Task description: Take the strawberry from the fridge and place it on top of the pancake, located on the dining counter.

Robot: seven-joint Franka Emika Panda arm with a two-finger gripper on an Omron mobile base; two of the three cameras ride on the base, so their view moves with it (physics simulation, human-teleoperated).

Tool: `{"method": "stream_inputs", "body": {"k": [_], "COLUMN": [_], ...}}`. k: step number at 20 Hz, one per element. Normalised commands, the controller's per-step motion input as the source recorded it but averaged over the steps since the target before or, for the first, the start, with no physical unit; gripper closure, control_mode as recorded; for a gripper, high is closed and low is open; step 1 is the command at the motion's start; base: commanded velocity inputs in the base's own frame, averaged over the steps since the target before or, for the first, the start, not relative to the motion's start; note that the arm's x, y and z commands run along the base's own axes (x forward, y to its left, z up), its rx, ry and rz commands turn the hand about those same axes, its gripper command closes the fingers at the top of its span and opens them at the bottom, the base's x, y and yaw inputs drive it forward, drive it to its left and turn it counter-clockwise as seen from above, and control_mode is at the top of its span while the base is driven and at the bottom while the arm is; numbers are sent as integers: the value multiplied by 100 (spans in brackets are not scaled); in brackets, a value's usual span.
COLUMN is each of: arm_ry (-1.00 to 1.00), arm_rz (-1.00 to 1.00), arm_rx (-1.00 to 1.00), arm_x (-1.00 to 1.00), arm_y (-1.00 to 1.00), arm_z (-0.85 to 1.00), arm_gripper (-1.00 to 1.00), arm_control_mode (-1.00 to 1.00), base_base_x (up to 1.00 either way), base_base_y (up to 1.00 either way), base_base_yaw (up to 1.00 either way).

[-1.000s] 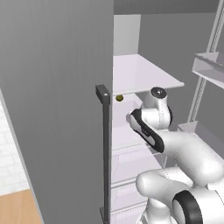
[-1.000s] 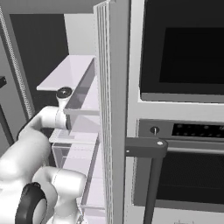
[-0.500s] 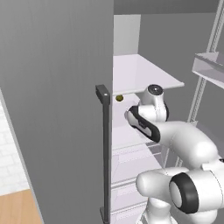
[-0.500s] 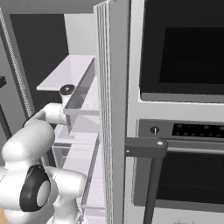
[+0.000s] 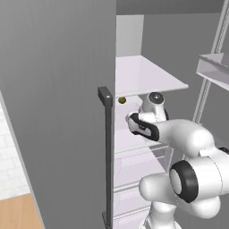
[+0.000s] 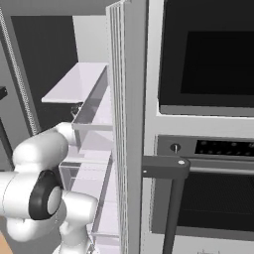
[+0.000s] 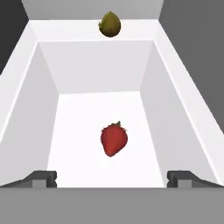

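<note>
The grey fridge [image 5: 58,89] stands open, its left door and dark bar handle [image 5: 107,156] close to the camera. My arm reaches inside under a white shelf [image 5: 143,74]. In the hand view a red strawberry [image 7: 114,139] lies on the floor of a white drawer [image 7: 26,109], just ahead of my gripper [image 7: 111,177]. The gripper is open, its two dark fingertips [image 7: 41,177] wide apart at the near rim, with the strawberry centred between them and untouched. The pancake and dining counter are out of view.
A small olive-brown fruit [image 7: 110,23] sits on the ledge behind the drawer, also visible as the fruit [image 5: 121,100] by the door edge. The right fridge door [image 6: 126,124] stands edge-on beside the dark built-in oven [image 6: 208,59]. Door bins [image 6: 92,114] hang near my arm.
The arm has pushed further into the fridge, its wrist moving left and deeper under the shelf. The fridge doors have not moved.
</note>
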Motion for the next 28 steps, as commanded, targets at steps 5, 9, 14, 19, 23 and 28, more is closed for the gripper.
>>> {"method": "stream_inputs", "body": {"k": [5,9,14,19,23,28], "arm_ry": [0,0,4,5,4,5], "arm_rz": [0,0,0,0,0,0], "arm_rx": [0,0,0,0,0,0], "arm_x": [21,22,27,28,25,22], "arm_y": [-1,0,0,0,-2,0], "arm_z": [-36,-26,-16,-19,-25,-36], "arm_gripper": [-100,-100,-100,-100,-100,-100], "arm_control_mode": [-100,-100,-100,-100,-100,-100], "base_base_x": [0,0,0,0,0,0], "base_base_y": [0,0,0,0,0,0], "base_base_yaw": [0,0,0,0,0,0]}}
